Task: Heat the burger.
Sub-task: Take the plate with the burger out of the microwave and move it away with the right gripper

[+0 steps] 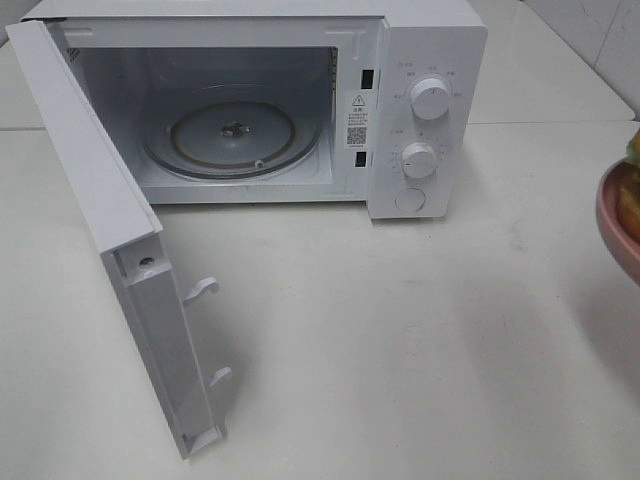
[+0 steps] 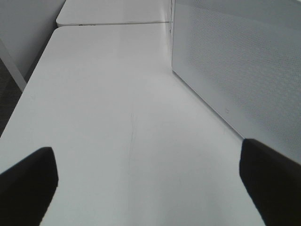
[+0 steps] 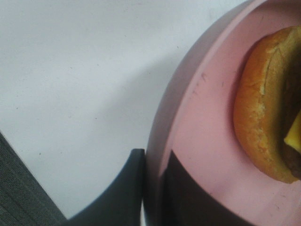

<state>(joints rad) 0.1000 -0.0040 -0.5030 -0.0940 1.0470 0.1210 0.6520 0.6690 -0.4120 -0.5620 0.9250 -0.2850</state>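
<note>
- Right gripper (image 3: 153,188): jaws clamped on the rim of the pink plate (image 3: 202,155), one dark finger (image 3: 123,195) outside the rim, the other inside on the plate face. Closed grip on the plate, not on the food.
- Burger (image 3: 263,108) sits on that plate, away from the gripped rim. In the right wrist view its golden-brown bun faces the fingers side-on, with the yellow layer and dark patty at the frame edge; it looks set flat on its bun, stack axis roughly perpendicular to the plate face. Only part of it shows, so the exact tilt can't be pinned down.
- In the high view the plate (image 1: 615,225) enters at the far right edge of the frame, over the white table (image 1: 400,340), well apart from the microwave (image 1: 420,110); the burger (image 1: 630,200) is barely visible there.
- Left gripper (image 2: 148,183): jaws wide open, nothing between them, the two dark fingertips (image 2: 28,183) sit at opposite sides of the frame. It hangs low over bare table, with the perforated white door panel (image 2: 240,61) just beside it.
- Microwave door (image 1: 110,240) swung fully open toward the near left, latch hooks pointing right.
- Open table between door edge and plate: broad clear stretch in front of the cavity.
- Cavity open, glass turntable (image 1: 235,135) bare. Control panel with two knobs (image 1: 430,100) on the right of the opening.
</note>
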